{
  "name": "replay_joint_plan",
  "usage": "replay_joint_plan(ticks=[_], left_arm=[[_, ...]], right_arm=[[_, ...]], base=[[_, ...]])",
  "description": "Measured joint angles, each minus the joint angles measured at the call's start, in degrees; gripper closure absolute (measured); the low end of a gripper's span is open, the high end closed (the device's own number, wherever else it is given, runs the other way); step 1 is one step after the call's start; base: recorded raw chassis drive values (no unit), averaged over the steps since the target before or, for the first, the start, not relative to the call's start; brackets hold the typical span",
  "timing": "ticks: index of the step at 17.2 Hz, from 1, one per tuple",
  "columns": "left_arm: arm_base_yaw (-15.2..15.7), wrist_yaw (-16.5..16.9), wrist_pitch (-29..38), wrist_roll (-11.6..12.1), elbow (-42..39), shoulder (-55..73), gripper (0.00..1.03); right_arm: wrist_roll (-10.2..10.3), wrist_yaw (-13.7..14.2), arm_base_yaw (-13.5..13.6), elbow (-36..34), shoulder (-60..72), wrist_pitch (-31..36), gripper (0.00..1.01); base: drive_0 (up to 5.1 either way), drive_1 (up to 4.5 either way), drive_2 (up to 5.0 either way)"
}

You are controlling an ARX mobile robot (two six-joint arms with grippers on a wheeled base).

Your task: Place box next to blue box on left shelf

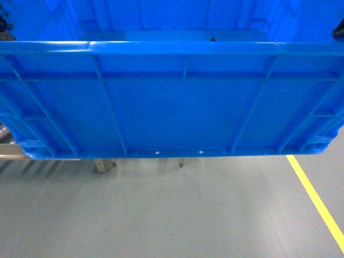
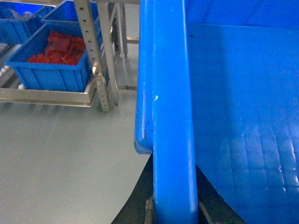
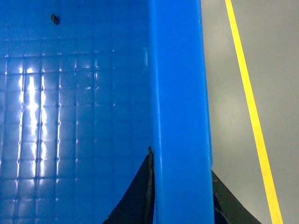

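The box, a large bright-blue ribbed crate, hangs above the floor and fills the upper head view. My left gripper is shut on its left rim, one dark finger on each side of the wall. On the opposite side, my right gripper is shut on the right rim the same way. The left shelf stands at the far left of the left wrist view. On it sits a blue box filled with red parts. The crate is well apart from the shelf.
A second blue box sits behind the first on the shelf. Perforated grey uprights stand between the shelf and the crate. A yellow floor line runs along the right. Grey floor lies below the crate.
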Motion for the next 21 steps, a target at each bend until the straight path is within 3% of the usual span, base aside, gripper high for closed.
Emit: replay_joint_plan(ticks=[6,10,21], left_arm=[[0.0,0.0,-0.02,0.0,0.0,-0.04,0.97],[0.0,0.02,-0.02,0.0,0.0,0.31,0.97],[-0.11,-0.11,0.0,0.04,0.0,0.09,0.97]], right_arm=[[0.0,0.0,0.0,0.02,0.0,0.07,0.83],[0.0,0.0,0.0,0.0,0.24,-0.09,0.83],[0.0,0.04,0.0,-0.02,0.24,0.04,0.84]], base=[[0.0,4.18,-4.1],[0.0,0.0,0.0],[-5.0,2.4,2.4]])
